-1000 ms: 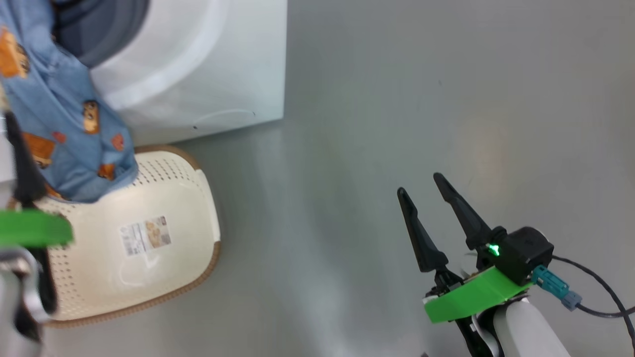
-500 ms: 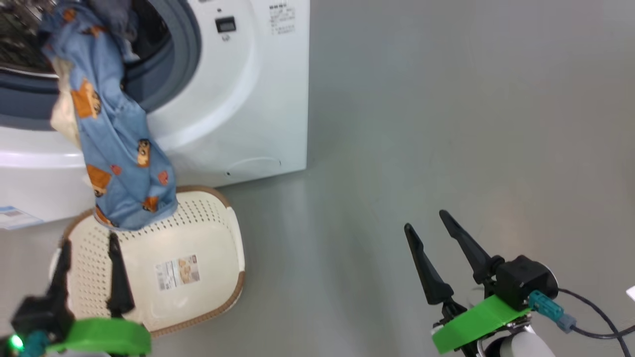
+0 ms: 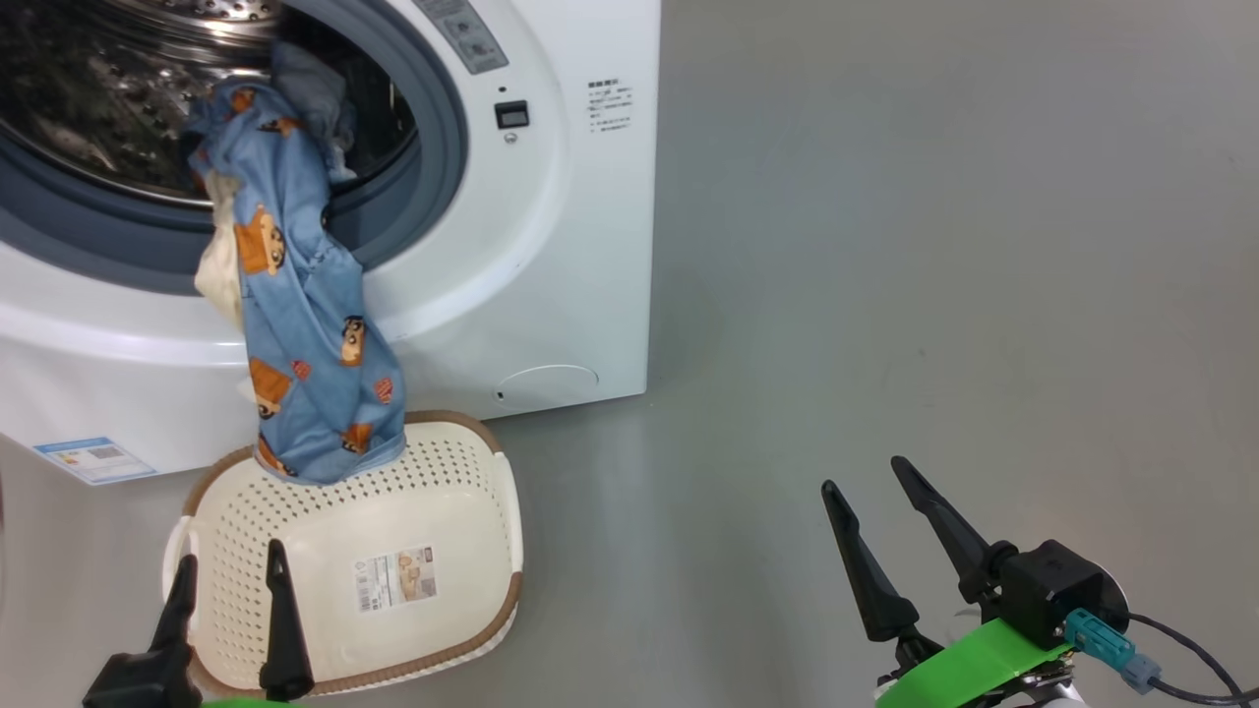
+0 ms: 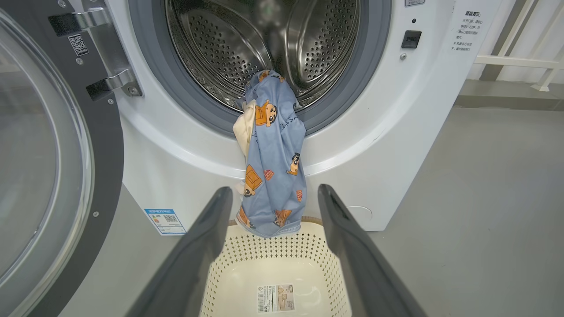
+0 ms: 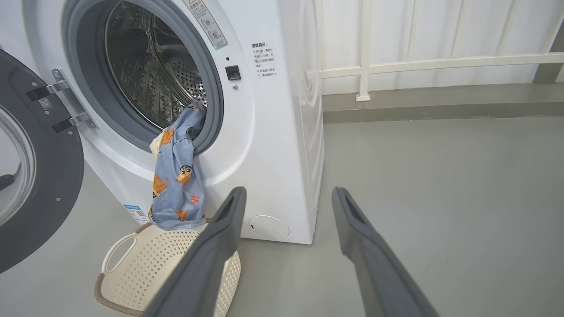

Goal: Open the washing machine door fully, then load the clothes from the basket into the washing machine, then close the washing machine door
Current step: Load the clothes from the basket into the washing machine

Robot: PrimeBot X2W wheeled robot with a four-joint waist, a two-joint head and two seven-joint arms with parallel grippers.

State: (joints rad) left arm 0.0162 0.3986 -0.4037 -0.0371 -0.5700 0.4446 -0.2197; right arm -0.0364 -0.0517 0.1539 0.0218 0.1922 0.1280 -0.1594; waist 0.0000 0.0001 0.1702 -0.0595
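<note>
The washing machine (image 3: 551, 246) stands with its drum mouth uncovered. Its door (image 4: 48, 145) is swung wide to the left, also seen as the door (image 5: 39, 185) in the right wrist view. The blue bear-print clothes (image 3: 305, 344) hang from the drum over the gasket, their lower end resting on the far rim of the basket (image 3: 462, 472). These clothes (image 4: 273, 163) (image 5: 176, 180) are held by nothing. My left gripper (image 3: 230, 553) (image 4: 274, 190) is open above the basket's (image 4: 246, 268) near edge. My right gripper (image 3: 864, 473) (image 5: 288, 191) is open over bare floor to the right.
Grey floor (image 3: 934, 246) spreads to the right of the machine. A white railing (image 5: 418, 61) and a low step run behind it. The basket (image 5: 132, 264) sits right against the machine's front, under the hanging cloth.
The head camera has tilted up, bringing the drum into view. My left gripper has drawn back from the clothes to the basket's near edge. The clothes still hang from the drum.
</note>
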